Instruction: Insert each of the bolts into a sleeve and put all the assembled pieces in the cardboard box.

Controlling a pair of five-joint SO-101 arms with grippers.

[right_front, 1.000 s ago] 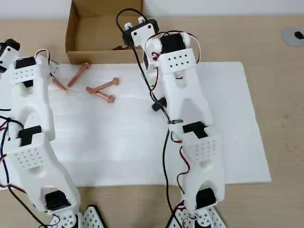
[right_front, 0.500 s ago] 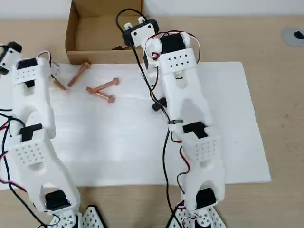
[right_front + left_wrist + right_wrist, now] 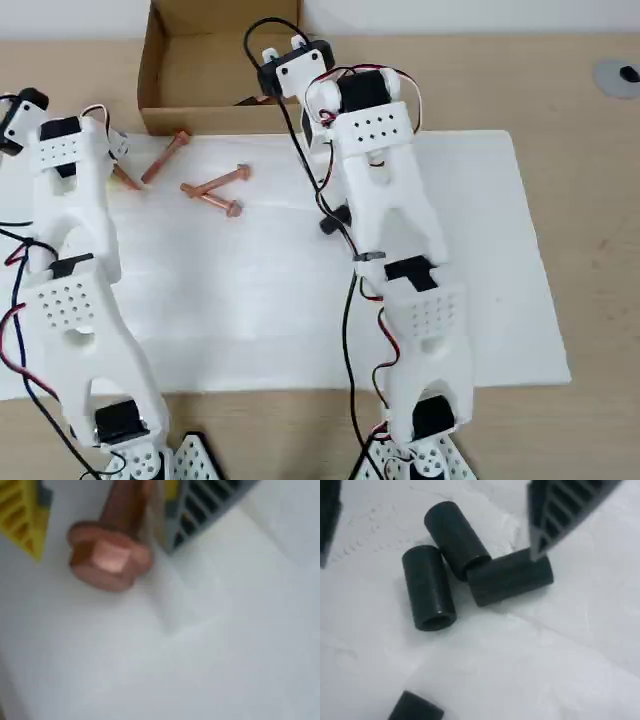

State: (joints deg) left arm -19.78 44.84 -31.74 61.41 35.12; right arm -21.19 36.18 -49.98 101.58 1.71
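A copper bolt [image 3: 110, 560] lies on the white foam mat [image 3: 240, 645], hex head toward the camera. Its shaft runs between the yellow finger [image 3: 20, 515] and the dark finger [image 3: 200, 505] of my left gripper [image 3: 107, 510], which is open around it. In the high view this bolt [image 3: 126, 179] pokes out beside the left arm [image 3: 70, 170]; three more bolts [image 3: 215, 182] lie a little to its right. My right gripper [image 3: 432, 555] hangs open above three black sleeves [image 3: 427, 587] lying in a cluster. A further sleeve [image 3: 415, 709] shows at the picture's edge.
The open cardboard box [image 3: 150, 90] stands at the far edge of the mat [image 3: 480, 260], just beyond the bolts. The right arm [image 3: 380, 170] stretches up the mat's middle, with cables beside it. A grey disc [image 3: 615, 75] sits at the far right.
The left arm has shifted slightly rightward and farther along the mat's left edge, by the bolt. The right arm and the loose bolts have not moved.
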